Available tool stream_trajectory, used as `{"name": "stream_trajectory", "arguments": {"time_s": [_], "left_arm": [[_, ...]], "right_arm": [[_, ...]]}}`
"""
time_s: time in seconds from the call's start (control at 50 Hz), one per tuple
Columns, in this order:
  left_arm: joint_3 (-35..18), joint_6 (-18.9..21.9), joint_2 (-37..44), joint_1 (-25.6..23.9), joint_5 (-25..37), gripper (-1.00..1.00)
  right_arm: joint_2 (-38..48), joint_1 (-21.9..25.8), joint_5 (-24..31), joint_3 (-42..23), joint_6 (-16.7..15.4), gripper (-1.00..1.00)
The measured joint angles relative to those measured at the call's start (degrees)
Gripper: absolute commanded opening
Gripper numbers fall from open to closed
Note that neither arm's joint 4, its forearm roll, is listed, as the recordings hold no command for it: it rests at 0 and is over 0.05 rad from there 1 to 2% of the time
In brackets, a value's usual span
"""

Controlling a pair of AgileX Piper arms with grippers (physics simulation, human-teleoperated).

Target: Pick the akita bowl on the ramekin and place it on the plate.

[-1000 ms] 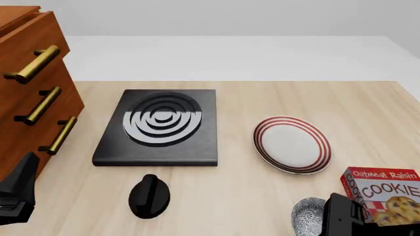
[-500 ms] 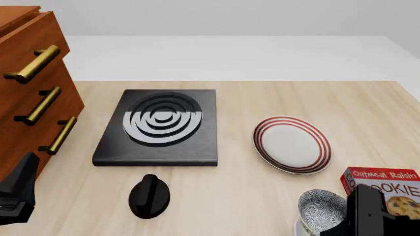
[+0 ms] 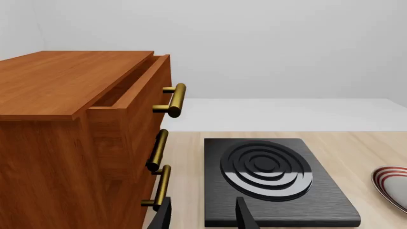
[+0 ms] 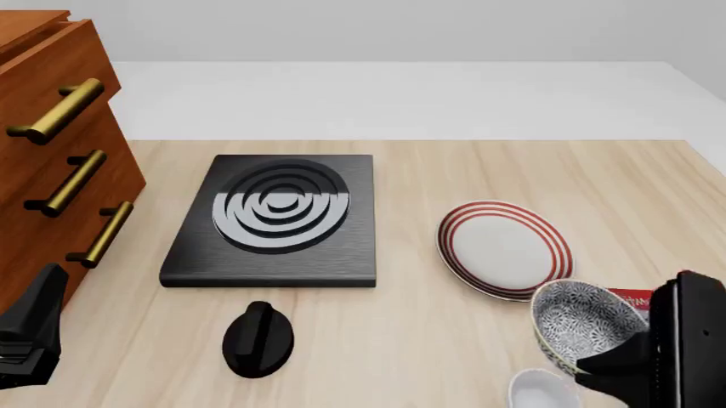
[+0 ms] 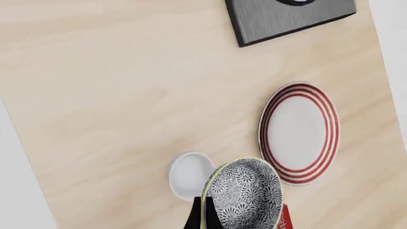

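The speckled akita bowl (image 4: 582,317) hangs tilted in the air at the front right, with my right gripper (image 4: 621,364) shut on its rim. In the right wrist view the bowl (image 5: 245,192) fills the space beside the fingers (image 5: 196,215). Bare and just below-left of the bowl, the white ramekin (image 4: 541,392) (image 5: 189,173) sits on the table. Just beyond the bowl lies the red-ringed plate (image 4: 505,249) (image 5: 299,131), with nothing on it. My left gripper (image 4: 29,336) (image 3: 205,217) rests open at the front left, far from all of this.
A black stove (image 4: 272,217) (image 3: 273,176) lies mid-table with a black knob (image 4: 258,338) in front of it. The wooden drawer cabinet (image 4: 46,153) (image 3: 70,133) stands at the left, its top drawer slightly open. A red cookie box (image 4: 631,298) is partly hidden behind the bowl.
My right gripper has lifted the akita bowl off the ramekin and carried it up and away toward the plate. The ramekin is now uncovered. The left arm has not moved.
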Motion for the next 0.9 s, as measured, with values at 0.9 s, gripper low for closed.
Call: {"name": "stream_trajectory", "arguments": {"time_s": [0.9], "left_arm": [[0.0, 0.0, 0.0, 0.0, 0.0, 1.0]], "right_arm": [[13.73, -10.83, -10.08, -8.59, -2.88, -1.0]]}}
